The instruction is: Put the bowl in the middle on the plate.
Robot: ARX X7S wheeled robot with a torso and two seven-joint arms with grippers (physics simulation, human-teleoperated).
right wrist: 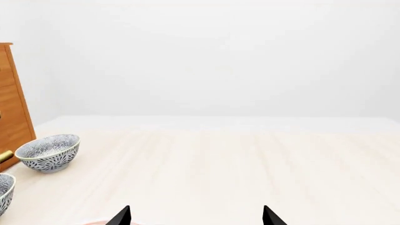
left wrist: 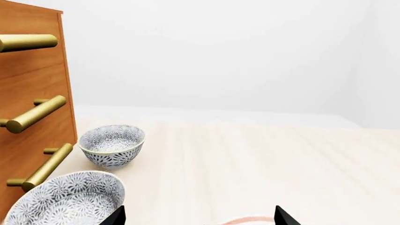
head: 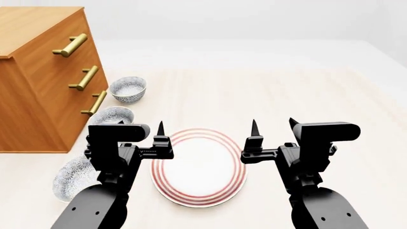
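Three patterned white bowls stand in a row beside the cabinet. The bowl in the middle (head: 111,116) sits just ahead of my left gripper (head: 140,126), and in the left wrist view the middle bowl (left wrist: 65,199) lies close beside one fingertip. The plate (head: 198,167), white with red rings, lies on the table between and below both grippers; only a piece of its rim (left wrist: 250,219) shows in the left wrist view. My left gripper (left wrist: 200,216) is open and holds nothing. My right gripper (head: 273,125) (right wrist: 196,216) hovers to the right of the plate, open and holding nothing.
A wooden drawer cabinet (head: 38,81) with brass handles (left wrist: 34,115) stands at the left, close to the bowls. The far bowl (head: 127,88) (left wrist: 112,144) (right wrist: 48,152) is farther up the table. The near bowl (head: 73,176) sits partly behind my left arm.
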